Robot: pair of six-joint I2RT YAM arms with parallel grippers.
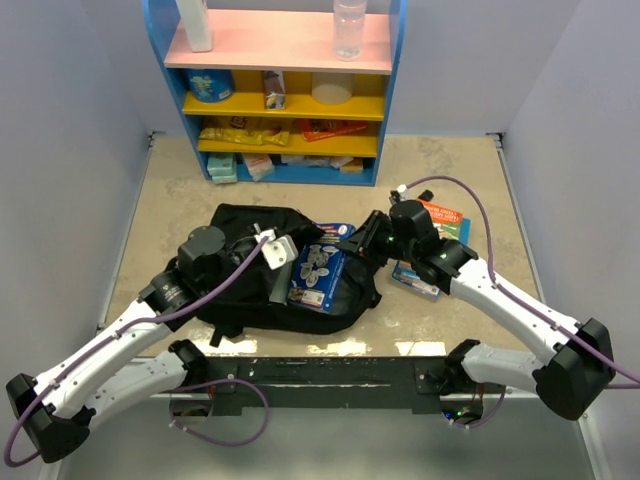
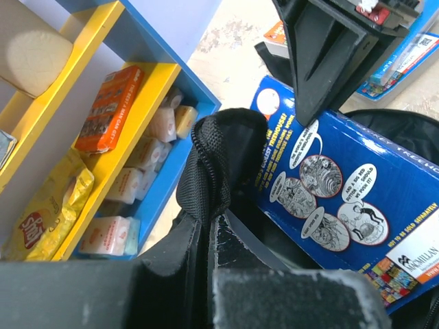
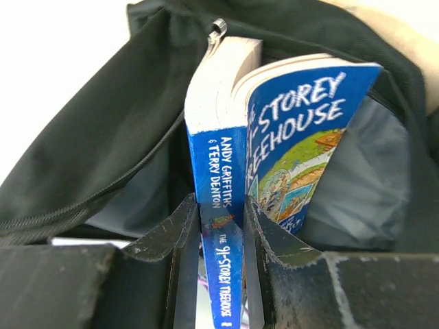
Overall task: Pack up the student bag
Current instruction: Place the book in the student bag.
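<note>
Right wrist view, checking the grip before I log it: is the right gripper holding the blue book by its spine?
Yes, the right gripper has the spine of the blue book pinched between its two fingers.

Blue shelf unit [image 1: 156, 40] at the rear, clear bottle [image 1: 349, 28] on its pink top, orange box [image 2: 106, 110], yellow packet [image 2: 48, 205], perhaps crisps.

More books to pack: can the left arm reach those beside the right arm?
Probably not: left gripper is shut on the rim of the student bag; bag and right arm block the books.

Likely a lab: walled table [image 1: 180, 190], snack shelf [image 1: 270, 45].
</note>
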